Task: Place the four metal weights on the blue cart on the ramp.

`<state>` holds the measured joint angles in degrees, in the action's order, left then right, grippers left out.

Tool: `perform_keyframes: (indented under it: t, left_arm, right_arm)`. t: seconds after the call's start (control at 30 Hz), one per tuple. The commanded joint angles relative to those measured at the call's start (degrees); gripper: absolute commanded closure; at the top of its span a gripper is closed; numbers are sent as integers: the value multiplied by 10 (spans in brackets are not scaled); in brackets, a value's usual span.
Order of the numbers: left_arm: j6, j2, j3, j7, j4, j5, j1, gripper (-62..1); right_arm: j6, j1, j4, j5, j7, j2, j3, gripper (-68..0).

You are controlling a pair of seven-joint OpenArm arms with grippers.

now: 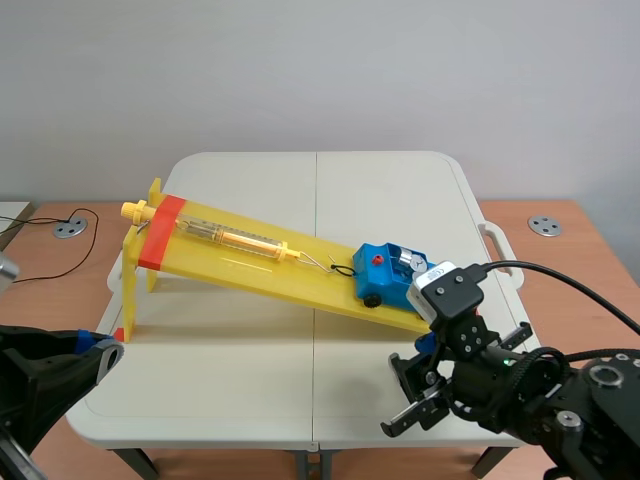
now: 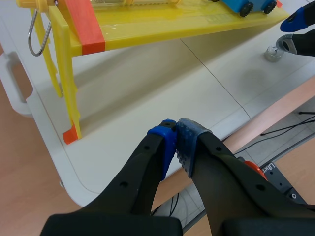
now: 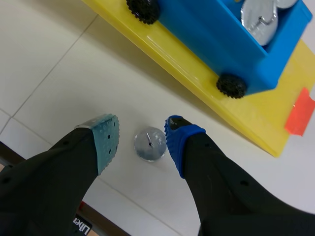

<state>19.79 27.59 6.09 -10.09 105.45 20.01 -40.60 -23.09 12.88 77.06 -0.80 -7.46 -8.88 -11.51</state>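
Observation:
The blue cart (image 1: 384,270) rests low on the yellow ramp (image 1: 250,255), a thin cord tying it to the spring scale higher up. Silver weights (image 3: 260,22) lie in the cart's (image 3: 216,44) tray. One metal weight (image 3: 150,144) stands on the white table just below the ramp's lower edge. My right gripper (image 3: 141,133) is open, one pad on each side of this weight, the blue pad nearly touching it. In the scene view that gripper (image 1: 420,365) hides the weight. My left gripper (image 2: 176,142) is shut on nothing over the table's near left corner (image 1: 100,350).
The ramp's raised end stands on yellow legs (image 2: 69,98) at the left, with an orange band (image 1: 160,232) and a metal hook (image 2: 38,34). The left wrist view also shows the loose weight (image 2: 273,53) and the right gripper's fingers (image 2: 299,19) beyond it.

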Motion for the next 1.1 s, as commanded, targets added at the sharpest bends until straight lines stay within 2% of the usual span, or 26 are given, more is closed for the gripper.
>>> perform_keyframes:
  t: [0.0,0.3,0.87,1.07]
  left_arm:
    - [25,-12,9,55,44,44,8,-27]
    - [25,-12,9,55,44,44,8,-27]
    - [25,-12,9,55,44,44,8,-27]
    - [25,-12,9,55,44,44,8,-27]
  right_arm:
    - [13,-46,15,-19,83,3,4,-235]
    - [40,-46,5,-9,83,8,2,-235]
    - [41,-64,-52,-9,101,10,-21,-230]
    - [41,-63,-57,-9,86,10,-21,-138]
